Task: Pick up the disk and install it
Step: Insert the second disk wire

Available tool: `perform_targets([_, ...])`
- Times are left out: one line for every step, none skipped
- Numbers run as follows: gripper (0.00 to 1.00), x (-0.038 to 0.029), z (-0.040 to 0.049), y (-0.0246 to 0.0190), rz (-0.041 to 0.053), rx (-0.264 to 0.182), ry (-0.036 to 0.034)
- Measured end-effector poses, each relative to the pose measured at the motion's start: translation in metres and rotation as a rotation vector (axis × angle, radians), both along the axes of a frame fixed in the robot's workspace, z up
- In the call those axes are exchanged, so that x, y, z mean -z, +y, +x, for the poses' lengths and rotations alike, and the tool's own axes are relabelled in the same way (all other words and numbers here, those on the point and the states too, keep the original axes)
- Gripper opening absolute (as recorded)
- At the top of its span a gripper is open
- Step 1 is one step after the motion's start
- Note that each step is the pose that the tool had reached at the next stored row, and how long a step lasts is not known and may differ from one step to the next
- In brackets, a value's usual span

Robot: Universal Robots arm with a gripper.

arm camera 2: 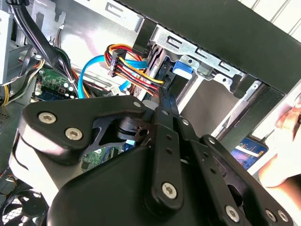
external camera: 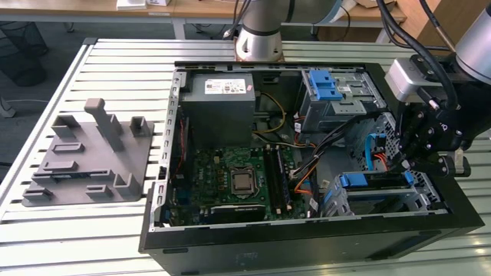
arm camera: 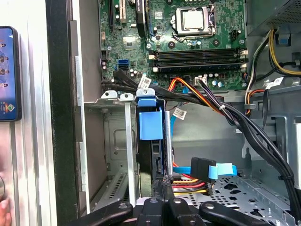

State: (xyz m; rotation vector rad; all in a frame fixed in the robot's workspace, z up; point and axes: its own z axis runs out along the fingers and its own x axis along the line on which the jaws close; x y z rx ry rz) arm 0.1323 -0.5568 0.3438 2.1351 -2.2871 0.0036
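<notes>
Disk stands on edge in drive cage, long axis running away from claw; claw fingers nearly closed, touching disk's near edge.

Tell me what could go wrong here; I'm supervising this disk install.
The gripper sits close to the coloured power cables beside the disk in its bay; it might snag or unplug them. A person's hand is near the case, so an arm move could strike it.
</notes>
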Motion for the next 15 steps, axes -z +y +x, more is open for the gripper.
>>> perform_targets([0.11,-0.0002,0.0,0.0,0.0,0.0,0.0])
perform_targets([0.11,-0.001,0.0,0.0,-0.0005,0.0,0.0])
perform_targets([0.11,-0.002,0.0,0.0,-0.0004,0.0,0.0])
perform_targets([0.11,-0.003,0.0,0.0,-0.0001,0.0,0.0])
perform_targets([0.11,-0.0043,0.0,0.0,-0.0001,0.0,0.0])
perform_targets([0.11,-0.0054,0.0,0.0,-0.0001,0.0,0.0])
perform_targets([0.11,-0.0063,0.0,0.0,-0.0001,0.0,0.0])
perform_targets([0.11,-0.0063,0.0,0.0,0.0002,0.0,0.0])
perform_targets([0.11,-0.0063,-0.0001,0.0,0.0002,0.0,0.0])
perform_targets([0.11,-0.0064,-0.0008,0.0,0.0002,0.0,0.0])
perform_targets([0.11,-0.0065,-0.0023,0.0001,-0.0002,0.0,0.0])
perform_targets([0.11,-0.0065,-0.0046,0.0,-0.0001,0.0,0.0001])
perform_targets([0.11,-0.0064,-0.0067,0.0,0.0001,0.0,0.0])
perform_targets([0.11,-0.0064,-0.0083,0.0,0.0,0.0,0.0])
perform_targets([0.11,-0.0064,-0.009,0.0,0.0001,0.0,0.0])
